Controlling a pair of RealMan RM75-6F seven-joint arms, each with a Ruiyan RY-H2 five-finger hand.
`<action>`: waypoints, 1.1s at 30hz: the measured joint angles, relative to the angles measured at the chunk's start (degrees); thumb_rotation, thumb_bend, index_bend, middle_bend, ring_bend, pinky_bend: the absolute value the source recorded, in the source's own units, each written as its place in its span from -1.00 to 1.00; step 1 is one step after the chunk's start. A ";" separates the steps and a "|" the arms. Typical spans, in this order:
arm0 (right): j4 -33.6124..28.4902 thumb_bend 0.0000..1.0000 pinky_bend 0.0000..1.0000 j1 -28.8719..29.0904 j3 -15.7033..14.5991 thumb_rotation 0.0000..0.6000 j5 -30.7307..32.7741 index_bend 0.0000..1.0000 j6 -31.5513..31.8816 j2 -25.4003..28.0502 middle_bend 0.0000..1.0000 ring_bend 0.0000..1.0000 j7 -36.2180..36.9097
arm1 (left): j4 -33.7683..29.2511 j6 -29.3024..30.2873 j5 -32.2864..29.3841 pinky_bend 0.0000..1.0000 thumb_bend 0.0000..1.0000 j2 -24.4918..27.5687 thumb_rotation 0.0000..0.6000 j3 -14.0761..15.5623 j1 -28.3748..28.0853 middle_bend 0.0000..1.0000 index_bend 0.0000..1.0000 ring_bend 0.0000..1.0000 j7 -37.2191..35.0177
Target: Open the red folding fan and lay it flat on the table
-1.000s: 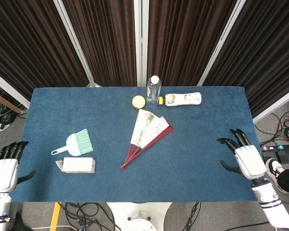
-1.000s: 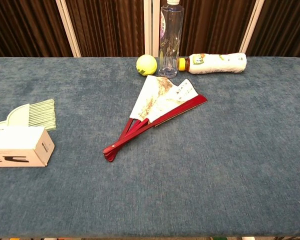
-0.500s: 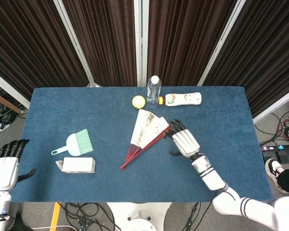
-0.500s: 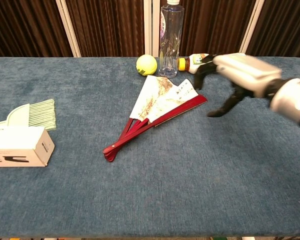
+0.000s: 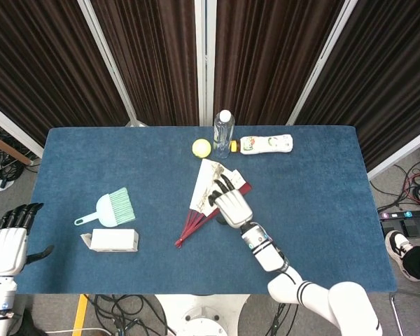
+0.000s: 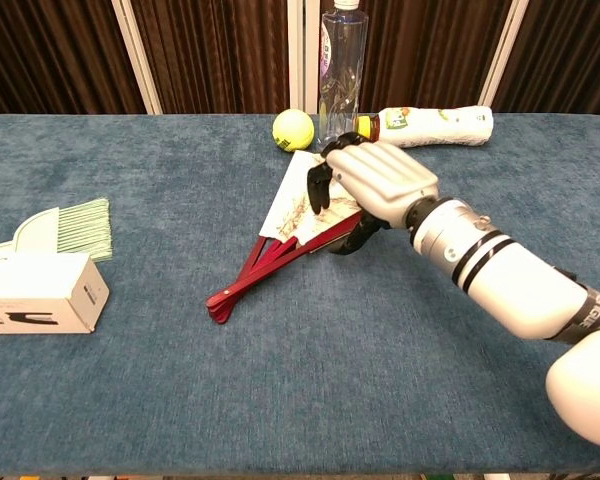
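Note:
The red folding fan (image 5: 200, 187) lies partly spread on the blue table (image 5: 91, 161), its cream paper toward the back and its red ribs (image 6: 248, 275) pointing to the front left. My right hand (image 5: 229, 201) hovers over the fan's right half, fingers apart above the paper (image 6: 291, 205) and thumb down by the red outer rib. In the chest view the right hand (image 6: 377, 181) hides that side of the fan; no grip shows. My left hand (image 5: 7, 242) hangs off the table's front left corner, fingers apart and holding nothing.
A yellow ball (image 6: 293, 129), an upright clear bottle (image 6: 341, 70) and a lying white bottle (image 6: 435, 126) stand close behind the fan. A green brush (image 5: 112, 208) and a white box (image 5: 112, 241) lie at the left.
My right hand has swept in from the table's right edge to the fan and now covers its right half. The fan and the left hand have not moved.

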 measured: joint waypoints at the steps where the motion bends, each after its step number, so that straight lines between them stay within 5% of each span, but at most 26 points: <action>1: 0.92 -0.96 -0.97 0.09 -0.20 1.00 -0.12 0.05 0.16 -0.62 -0.09 -0.74 0.08 | 0.14 0.00 0.04 -0.68 -0.82 -0.08 1.00 0.00 0.00 -0.72 -0.73 -0.77 -0.18; 11: 10.01 -0.92 -0.97 1.81 -1.12 1.00 -0.77 0.08 1.04 -6.66 -0.07 -0.72 1.93 | 1.02 0.17 -0.12 -0.68 -0.82 -0.55 1.00 -0.10 0.24 -0.72 -0.73 -0.77 -1.82; 33: 20.19 -0.09 -0.97 8.54 -2.52 1.00 -2.11 0.12 -1.15 -9.75 -0.04 -0.65 3.36 | 1.40 1.07 -0.13 -0.68 -0.82 -0.62 1.00 -0.69 0.57 -0.72 -0.73 -0.77 -2.55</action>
